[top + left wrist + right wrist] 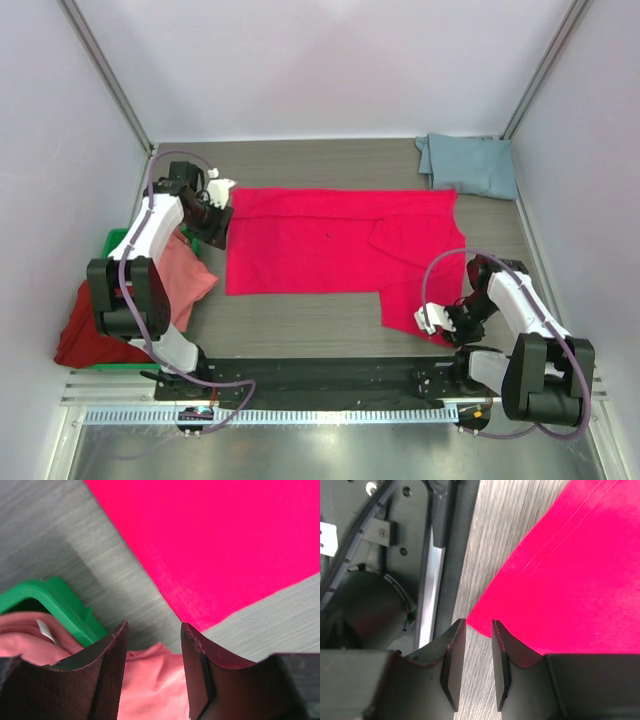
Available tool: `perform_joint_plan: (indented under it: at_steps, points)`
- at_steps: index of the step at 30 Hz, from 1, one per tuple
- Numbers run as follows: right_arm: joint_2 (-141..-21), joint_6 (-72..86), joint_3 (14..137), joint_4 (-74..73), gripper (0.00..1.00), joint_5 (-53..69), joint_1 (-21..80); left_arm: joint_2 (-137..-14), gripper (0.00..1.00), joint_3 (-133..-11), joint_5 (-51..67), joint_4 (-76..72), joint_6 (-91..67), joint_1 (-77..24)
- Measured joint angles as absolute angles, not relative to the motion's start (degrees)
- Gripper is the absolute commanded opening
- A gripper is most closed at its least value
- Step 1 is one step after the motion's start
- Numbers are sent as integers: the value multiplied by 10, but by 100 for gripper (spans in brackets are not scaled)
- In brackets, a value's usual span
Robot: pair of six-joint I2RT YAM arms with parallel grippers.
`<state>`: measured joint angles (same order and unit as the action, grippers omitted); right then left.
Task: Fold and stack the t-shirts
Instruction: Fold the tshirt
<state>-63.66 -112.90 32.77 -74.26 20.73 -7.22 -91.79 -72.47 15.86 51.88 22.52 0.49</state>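
At mid-frame the crimson-pink t-shirt (320, 245) lies spread, barely folded, left arm (150, 235) and right arm (520, 300) at its corners with jaws apart and empty; only the blue-grey t-shirt (470, 165), upper right, seems folded, the salmon t-shirt (185, 275) and dark red t-shirt (85, 340) waiting lower left.

Plain bright crimson-pink t-shirt (330, 245) ahead of the black-fingered left end effector (153, 626); plain salmon pink t-shirt (150, 685) and green bin (77, 611) beneath it. Dark red t-shirt (85, 345); dusty blue-grey t-shirt (470, 165). Grey wood-grain table (300, 320).
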Motion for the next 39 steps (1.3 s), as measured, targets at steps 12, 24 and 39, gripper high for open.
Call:
perform_joint_plan:
  at_steps: [12,24,39]
  points:
    - [-696,-1131,321,-684,36,185,-72,-988,47,-797,156,521,227,5]
    - [-684,-1135,317,-669,2,183,-72,-1016,47,-838,150,538,230,5]
    - [-531,-1116,377,-638,1,211,-72,-979,42,-762,180,681,307,5]
